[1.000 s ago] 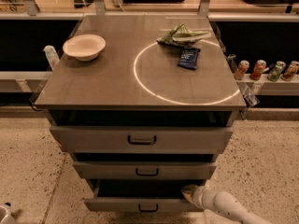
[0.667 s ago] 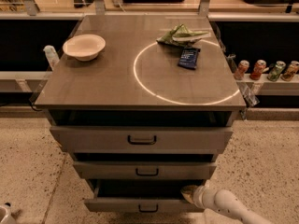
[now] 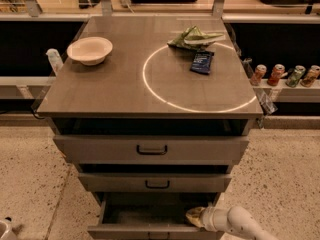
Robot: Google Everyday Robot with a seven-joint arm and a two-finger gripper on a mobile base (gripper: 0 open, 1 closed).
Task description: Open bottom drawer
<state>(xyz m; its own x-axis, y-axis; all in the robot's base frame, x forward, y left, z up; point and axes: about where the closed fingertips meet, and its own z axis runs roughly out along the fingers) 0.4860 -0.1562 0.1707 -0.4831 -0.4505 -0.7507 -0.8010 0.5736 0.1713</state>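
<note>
The grey cabinet has three stacked drawers. The bottom drawer (image 3: 145, 230) is pulled out from the cabinet, and its dark inside shows from above. Its handle is cut off by the frame's lower edge. The middle drawer (image 3: 155, 183) and the top drawer (image 3: 150, 149) stick out less. My gripper (image 3: 196, 216) is at the bottom drawer's right end, at its front rim, on the white arm (image 3: 240, 225) that comes in from the lower right.
On the cabinet top (image 3: 100, 91) stand a white bowl (image 3: 90, 50), a green chip bag (image 3: 194, 37) and a dark blue packet (image 3: 202, 62). Several cans (image 3: 285, 75) line a shelf at the right. A speckled floor (image 3: 30, 179) lies on both sides.
The bottom drawer has come out a little further. My gripper stays at its right end.
</note>
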